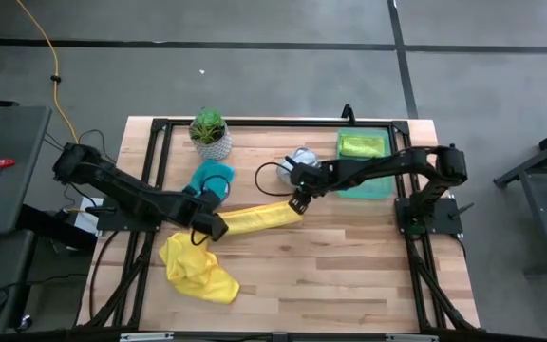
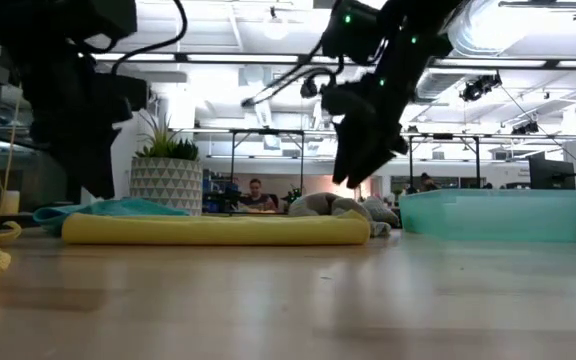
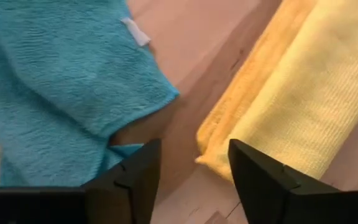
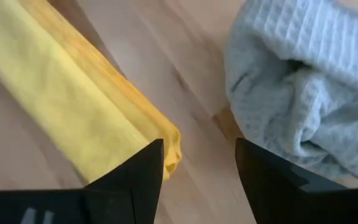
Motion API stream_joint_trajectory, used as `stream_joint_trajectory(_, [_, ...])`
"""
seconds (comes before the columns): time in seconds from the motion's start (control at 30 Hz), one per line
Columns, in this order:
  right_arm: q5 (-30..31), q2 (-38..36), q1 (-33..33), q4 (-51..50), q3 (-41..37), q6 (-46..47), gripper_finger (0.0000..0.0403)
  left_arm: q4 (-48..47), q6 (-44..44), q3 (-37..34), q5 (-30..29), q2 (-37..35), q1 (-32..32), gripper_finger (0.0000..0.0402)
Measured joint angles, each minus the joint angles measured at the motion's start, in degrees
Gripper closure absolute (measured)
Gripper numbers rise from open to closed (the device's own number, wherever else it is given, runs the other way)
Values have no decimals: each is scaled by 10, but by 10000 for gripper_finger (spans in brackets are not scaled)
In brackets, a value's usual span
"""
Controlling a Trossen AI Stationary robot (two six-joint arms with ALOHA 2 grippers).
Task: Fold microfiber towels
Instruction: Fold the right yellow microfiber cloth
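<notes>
The left gripper (image 1: pixel 214 228) hangs over one end of the folded yellow towel (image 1: pixel 259 218), its two fingers (image 3: pixel 132 180) apart and holding nothing. The right gripper (image 1: pixel 299 201) hangs over the other end of the same towel, its fingers (image 4: pixel 266 177) also apart and empty. This towel lies flat on the table (image 1: pixel 349 275) as a long narrow strip, between the two grippers.

I count five towels. Two are yellow: the folded strip and a crumpled yellow towel (image 1: pixel 198 270) near the front left of the table. One teal towel (image 1: pixel 212 178) lies just beside the left gripper. One grey-white towel (image 1: pixel 303 158) lies bunched near the right gripper. One lime green towel (image 1: pixel 364 145) sits inside the green tray (image 1: pixel 373 187). There is one plant (image 1: pixel 210 132) in a white pot, behind the teal towel.

The low view shows that the right gripper is raised above the strip and not touching it. The left wrist view shows a small white label (image 3: pixel 134 31) on the teal towel.
</notes>
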Motion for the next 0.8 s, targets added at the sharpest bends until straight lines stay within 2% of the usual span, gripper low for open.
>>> stream_joint_trajectory(0.17, [-19, -43, 4, -71, -2, -3, 211, -34, -48, 0, 32, -62, -6, 187])
stream_joint_trajectory(0.3, [-61, -86, 19, -71, -55, 19, 211, -26, -115, -16, 26, -95, -41, 173])
stream_joint_trajectory(0.37, [-91, -108, 23, -37, -99, 60, 211, 5, -148, -32, 34, -104, -53, 172])
stream_joint_trajectory(0.47, [-129, -135, 28, 70, -160, 151, 211, 55, -181, -56, 53, -115, -72, 174])
stream_joint_trajectory(0.57, [-142, -140, 31, 173, -202, 231, 211, 84, -210, -73, 71, -114, -85, 174])
stream_joint_trajectory(0.8, [-145, -89, 29, 215, -209, 285, 209, 95, -264, -85, 97, -102, -89, 173])
